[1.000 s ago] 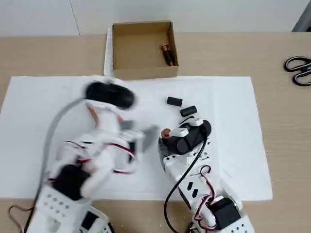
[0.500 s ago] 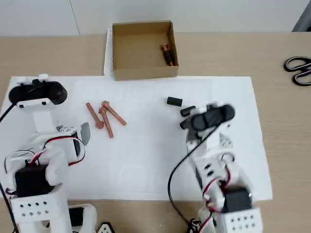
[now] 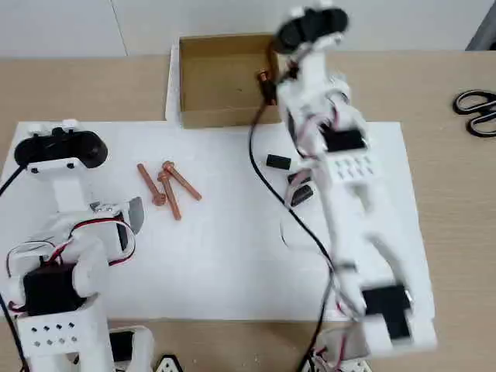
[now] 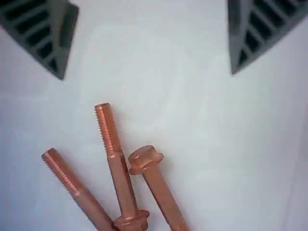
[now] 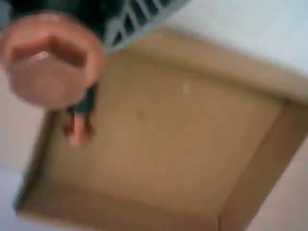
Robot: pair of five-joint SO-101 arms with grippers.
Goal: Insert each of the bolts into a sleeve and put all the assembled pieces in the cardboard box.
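- The right gripper (image 3: 287, 68) has its fingers (image 5: 139, 17) closed on a bolt (image 5: 48, 62). The bolt's copper head sits at the upper left of the right wrist view, with something dark behind it, which I judge to be its sleeve.
- The right gripper holds this bolt above the cardboard box (image 3: 225, 116), at the top centre of the high view, probably so it can drop inside.
- One finished piece (image 3: 267, 87) lies against the box's right wall, so the drop needs to land on the bare floor beside it.
- The left gripper (image 4: 149, 38) has its fingers (image 4: 43, 29) wide apart and holds nothing. It hangs near three loose bolts (image 3: 169, 186) at the left centre of the high view, seemingly ready to pick one up.
- Black sleeves (image 3: 278, 162) lie on the white sheet (image 3: 232, 256) just below the box, beside the right arm and well apart from the loose bolts.
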